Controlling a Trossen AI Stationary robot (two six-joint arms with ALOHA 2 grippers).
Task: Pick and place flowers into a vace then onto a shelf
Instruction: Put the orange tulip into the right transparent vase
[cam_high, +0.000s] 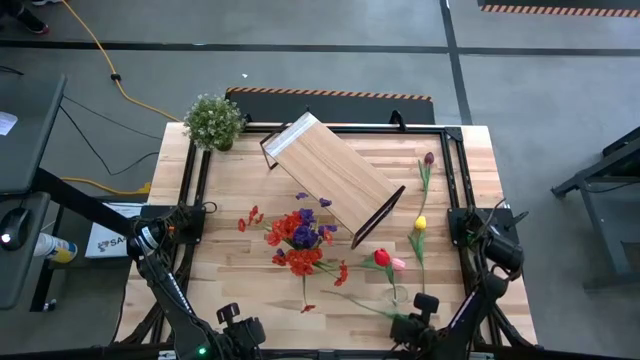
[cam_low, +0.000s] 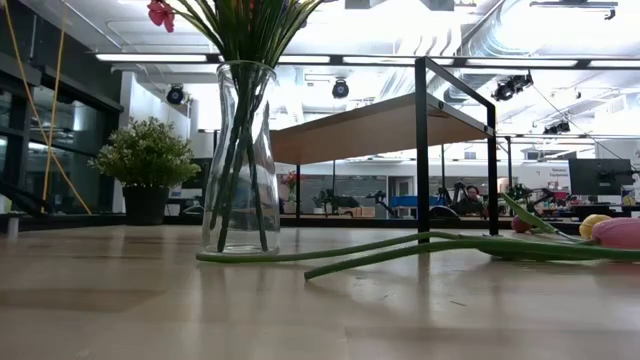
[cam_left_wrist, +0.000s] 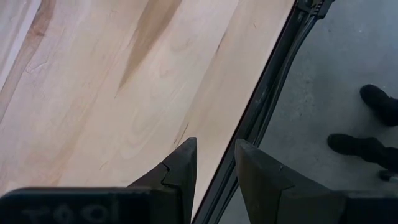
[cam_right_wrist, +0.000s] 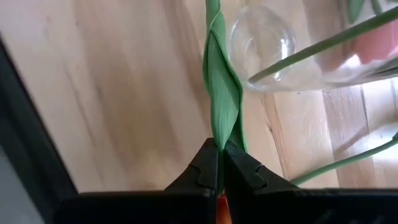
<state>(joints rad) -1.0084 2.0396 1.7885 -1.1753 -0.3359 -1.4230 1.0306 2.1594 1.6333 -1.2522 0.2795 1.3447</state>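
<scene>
Right gripper (cam_right_wrist: 221, 163) clamping together on a green tulip stem (cam_right_wrist: 222, 93), stem running from its fingertips beside the glass vase (cam_right_wrist: 280, 50), left gripper (cam_left_wrist: 214, 163) hovering slightly apart, holding nothing.

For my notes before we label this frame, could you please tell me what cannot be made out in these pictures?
- Which flower the right gripper has pinched: its wrist view shows only a green stem and a bit of red-orange bloom, the rest hidden by the gripper.
- The vase from above: the bouquet hides it.
- The bouquet's blooms in the low view: cut off at the top edge.
- The person behind the shelf in the low view: too small and far off.
</scene>
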